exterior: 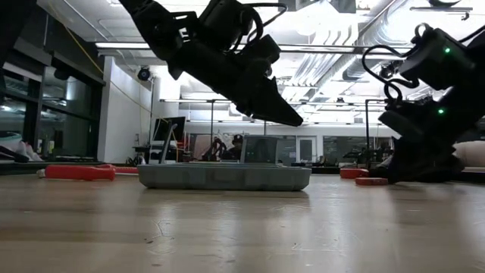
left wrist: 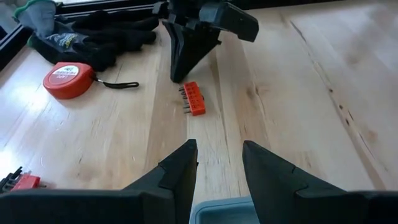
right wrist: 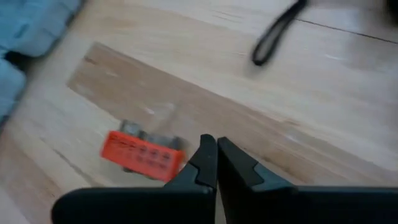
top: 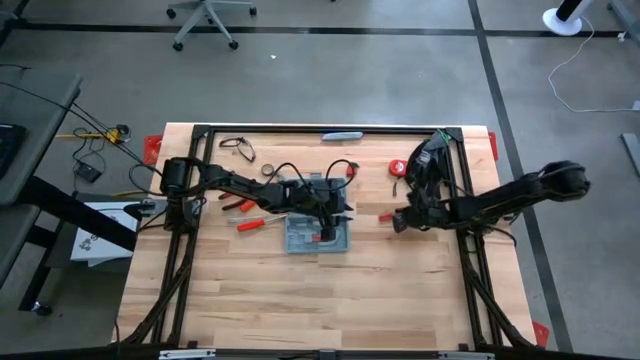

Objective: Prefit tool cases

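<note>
Nearest in the low view, bare wooden table (exterior: 242, 227) fills the foreground, and beyond it the blue-grey tool case (exterior: 224, 177) lies open and flat near the table's middle. Above it hangs the left gripper (top: 328, 222), its fingers (left wrist: 180, 171) parted narrowly and holding nothing. To the case's right, the right gripper (top: 396, 222) sits low over the wood with its fingers (right wrist: 202, 158) pressed together and empty, just beside a small orange bit holder (right wrist: 143, 155) holding a row of grey bits. Red-handled tools (top: 250, 223) lie loose left of the case. Farther back rest a red tape measure (left wrist: 68, 79), whose label is too small to read, black gloves (left wrist: 87, 34), and a slim grey-blue bar (top: 342, 135) at the far edge.
</note>
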Controlling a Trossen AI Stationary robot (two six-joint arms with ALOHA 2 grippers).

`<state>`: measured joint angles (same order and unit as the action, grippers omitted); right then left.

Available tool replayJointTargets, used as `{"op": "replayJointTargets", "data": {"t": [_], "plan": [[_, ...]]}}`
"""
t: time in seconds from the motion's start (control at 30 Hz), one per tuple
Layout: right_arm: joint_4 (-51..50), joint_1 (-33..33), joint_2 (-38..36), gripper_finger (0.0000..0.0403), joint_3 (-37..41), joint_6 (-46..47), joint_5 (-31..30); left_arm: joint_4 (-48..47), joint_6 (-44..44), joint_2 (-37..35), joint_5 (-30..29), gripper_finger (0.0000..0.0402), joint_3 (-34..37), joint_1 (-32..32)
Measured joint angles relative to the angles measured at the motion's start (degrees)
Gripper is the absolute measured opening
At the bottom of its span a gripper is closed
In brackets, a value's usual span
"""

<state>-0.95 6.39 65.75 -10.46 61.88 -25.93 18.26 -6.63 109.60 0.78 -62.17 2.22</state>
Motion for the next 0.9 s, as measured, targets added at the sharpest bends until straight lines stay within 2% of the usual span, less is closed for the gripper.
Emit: {"op": "replayJointTargets", "data": {"t": [0.2, 0.53, 0.7, 0.9], "plan": [[6.9, 0.4, 4.8, 0.0001, -0.1, -0.4, 2.0, 0.0, 0.4, 0.0, 0.0, 0.0122, 0.0, 0.0], [18.9, 2.1, 10.7, 0.0000, 0.0, -2.4, 1.8, 0.0, 0.5, 0.0, 0.0, 0.0122, 0.0, 0.0], [18.1, 2.1, 10.4, 0.0000, 0.0, -3.2, -1.6, 0.0, 1.8, 0.0, 0.0, 0.0122, 0.0, 0.0], [14.2, 2.1, 8.1, 0.0000, 0.0, -3.8, -2.0, 0.0, 3.0, 0.0, 0.1, 0.0122, 0.0, -0.3]]}}
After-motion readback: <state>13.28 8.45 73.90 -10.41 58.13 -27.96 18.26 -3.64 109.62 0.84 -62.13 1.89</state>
